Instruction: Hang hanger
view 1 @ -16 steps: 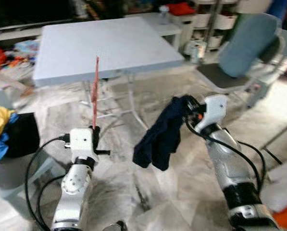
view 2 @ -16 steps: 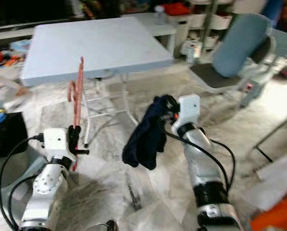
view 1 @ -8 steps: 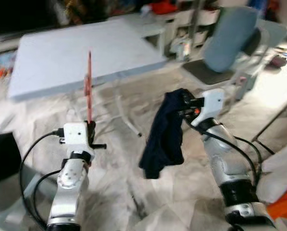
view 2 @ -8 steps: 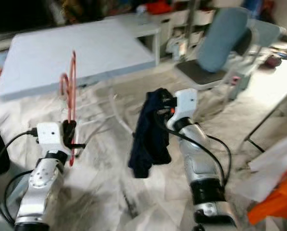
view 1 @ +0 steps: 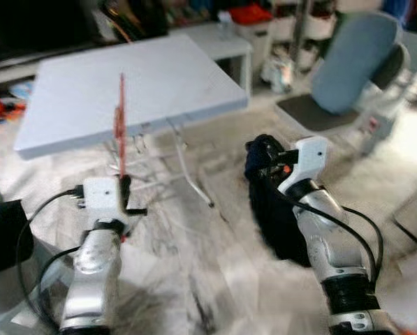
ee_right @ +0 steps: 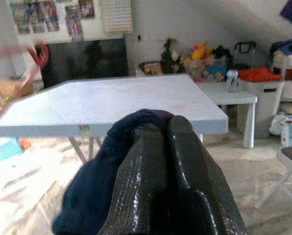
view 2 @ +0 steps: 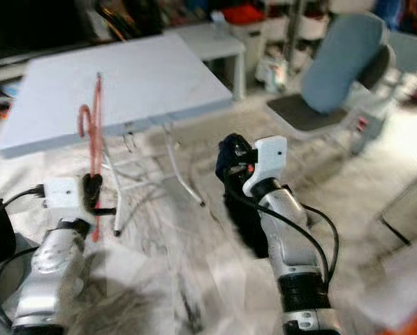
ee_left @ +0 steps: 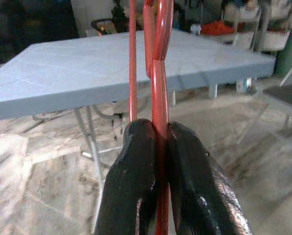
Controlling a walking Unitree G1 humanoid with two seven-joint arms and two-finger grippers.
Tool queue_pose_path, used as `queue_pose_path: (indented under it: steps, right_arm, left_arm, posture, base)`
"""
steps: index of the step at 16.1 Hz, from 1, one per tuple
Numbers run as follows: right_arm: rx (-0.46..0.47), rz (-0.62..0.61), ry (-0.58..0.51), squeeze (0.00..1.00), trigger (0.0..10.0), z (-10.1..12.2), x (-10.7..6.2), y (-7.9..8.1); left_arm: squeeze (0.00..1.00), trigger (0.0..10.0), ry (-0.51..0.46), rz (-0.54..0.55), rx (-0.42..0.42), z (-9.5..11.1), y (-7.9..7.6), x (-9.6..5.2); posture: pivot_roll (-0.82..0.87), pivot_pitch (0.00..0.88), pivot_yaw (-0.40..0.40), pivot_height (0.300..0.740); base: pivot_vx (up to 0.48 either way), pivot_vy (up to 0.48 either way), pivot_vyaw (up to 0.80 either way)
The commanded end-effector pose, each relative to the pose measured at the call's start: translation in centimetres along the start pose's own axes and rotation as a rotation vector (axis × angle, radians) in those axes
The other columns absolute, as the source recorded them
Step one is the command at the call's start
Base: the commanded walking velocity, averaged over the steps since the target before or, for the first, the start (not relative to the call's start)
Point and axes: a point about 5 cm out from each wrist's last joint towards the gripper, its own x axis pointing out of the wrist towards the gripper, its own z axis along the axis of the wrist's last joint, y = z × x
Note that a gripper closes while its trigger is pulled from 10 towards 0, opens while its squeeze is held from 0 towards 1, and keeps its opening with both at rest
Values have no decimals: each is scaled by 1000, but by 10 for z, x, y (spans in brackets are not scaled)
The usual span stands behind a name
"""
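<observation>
A thin red hanger stands upright, its hook curling toward the table. My left gripper is shut on the hanger's lower part; in the left wrist view the black fingers pinch the red wire. My right gripper is shut on a dark navy garment, which hangs down below it over the floor. In the right wrist view the navy cloth bunches around the fingers. Hanger and garment are apart.
A light blue folding table stands ahead on thin metal legs. A blue-grey chair is at the right. A black cloth hangs over the edge of a grey tub at the left. Shelves and clutter line the far wall.
The camera has shifted, so the whole scene moved. The garment has swung under the right gripper and hangs closer to that arm. Both grips are unchanged.
</observation>
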Motion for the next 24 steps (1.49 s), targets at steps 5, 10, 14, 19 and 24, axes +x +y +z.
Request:
queue_pose_path:
  steps: [5, 10, 14, 19, 24]
  right_arm:
    - [-3, 47, -44, 0, 10000, 12, 8, 12]
    - [-7, 52, -42, 0, 10000, 12, 9, 14]
    - [-11, 52, -52, 0, 10000, 14, 11, 16]
    - [-26, 60, -68, 0, 10000, 17, 14, 18]
    - [-35, 69, -81, 0, 10000, 18, 12, 19]
  left_arm:
    - [0, 10000, -7, 36, 5, 4, 11, -3]
    - [0, 10000, 0, 32, 6, 4, 10, -1]
    - [0, 10000, -9, 28, 11, 7, 9, 2]
    - [0, 10000, -17, 27, 4, 8, 5, 5]
    - [0, 10000, -36, 31, -19, 13, 2, 7]
  posture:
    - [-84, 0, 46, 740]
    - [-84, 0, 47, 740]
    - [-83, 0, 46, 740]
    - [-82, 0, 43, 740]
    - [-86, 0, 44, 740]
  base:
    - [387, 283, 314]
    - [373, 302, 0]
    - [383, 287, 0]
    - [461, 0, 0]
    - [469, 0, 574]
